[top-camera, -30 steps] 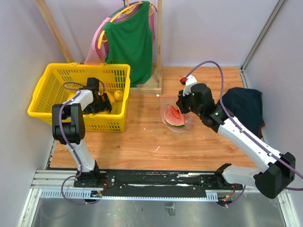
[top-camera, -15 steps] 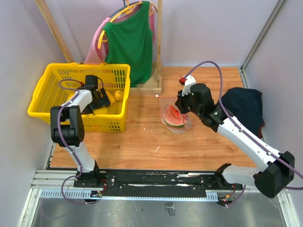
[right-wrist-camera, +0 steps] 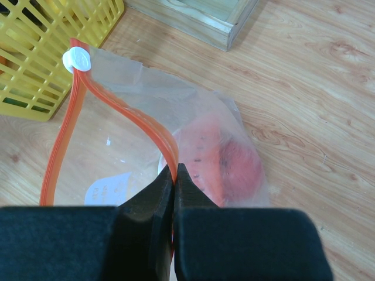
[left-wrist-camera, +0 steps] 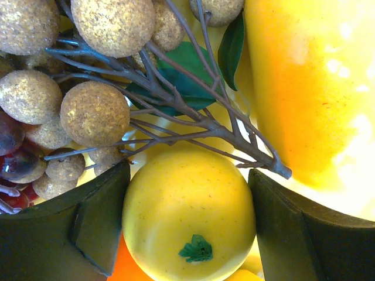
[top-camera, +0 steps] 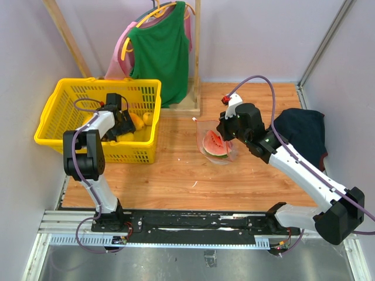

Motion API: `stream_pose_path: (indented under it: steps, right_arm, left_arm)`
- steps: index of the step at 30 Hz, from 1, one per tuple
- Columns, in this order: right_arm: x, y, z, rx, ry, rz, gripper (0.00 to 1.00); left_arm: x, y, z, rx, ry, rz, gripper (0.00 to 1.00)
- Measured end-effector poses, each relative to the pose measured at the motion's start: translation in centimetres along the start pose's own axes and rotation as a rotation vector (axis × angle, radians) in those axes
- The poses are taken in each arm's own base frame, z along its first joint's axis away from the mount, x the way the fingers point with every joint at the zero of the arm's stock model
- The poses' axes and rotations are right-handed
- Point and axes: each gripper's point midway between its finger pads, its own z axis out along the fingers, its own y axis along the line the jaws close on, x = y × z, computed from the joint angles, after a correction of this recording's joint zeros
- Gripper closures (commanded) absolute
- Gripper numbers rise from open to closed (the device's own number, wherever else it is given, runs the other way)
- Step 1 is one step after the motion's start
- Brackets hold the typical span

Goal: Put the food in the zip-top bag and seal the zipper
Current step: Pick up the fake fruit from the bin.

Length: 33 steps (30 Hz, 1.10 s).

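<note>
Mid-table: the clear zip-top bag (right-wrist-camera: 111, 152) lies crinkled with a watermelon slice (top-camera: 214, 144) inside. Your right gripper (right-wrist-camera: 176, 175) has its fingers pressed together on the orange zipper (right-wrist-camera: 117, 108). Farther left, in the yellow basket (top-camera: 58, 99), your left gripper (left-wrist-camera: 188, 181) has narrowed since earlier, its fingers touching both sides of a yellow fruit (left-wrist-camera: 187, 216).

Left arm (top-camera: 87, 155) and right arm (top-camera: 302, 171): white tubular links between bulky black joint housings, bases at 7 and 5 o'clock of the overhead view, bolted to a black plate (top-camera: 193, 222) on a silver slotted rail (top-camera: 70, 239). Purple cable (top-camera: 265, 79) looped along each arm; red connector (top-camera: 225, 99) at the right wrist. Fingers (right-wrist-camera: 146, 234): matt black, wedge-shaped, flat inner faces.
</note>
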Motion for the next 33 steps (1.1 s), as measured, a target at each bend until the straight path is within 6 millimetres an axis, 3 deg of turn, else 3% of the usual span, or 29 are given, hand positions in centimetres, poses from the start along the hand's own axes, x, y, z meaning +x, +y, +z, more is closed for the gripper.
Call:
stream_pose_path:
  steps: [5,9,22,33]
  right_arm:
    - [0.0,0.0,0.0,0.0,0.0,0.0,0.99]
    - [0.0,0.0,0.0,0.0,0.0,0.0,0.99]
    - [0.0,0.0,0.0,0.0,0.0,0.0,0.99]
    - [0.0,0.1,0.0,-0.002,0.0,0.0,0.99]
  left_arm:
    - [-0.1,-0.1,-0.7,0.015,-0.008,0.001,0.47]
    - [-1.2,-0.3,-2.7,0.043,-0.057,-0.001,0.51]
    - [-4.8,-1.9,-11.4,0.189,-0.269,-0.013,0.52]
    - [-5.9,-4.2,-19.6,0.364,-0.443,-0.007,0.55]
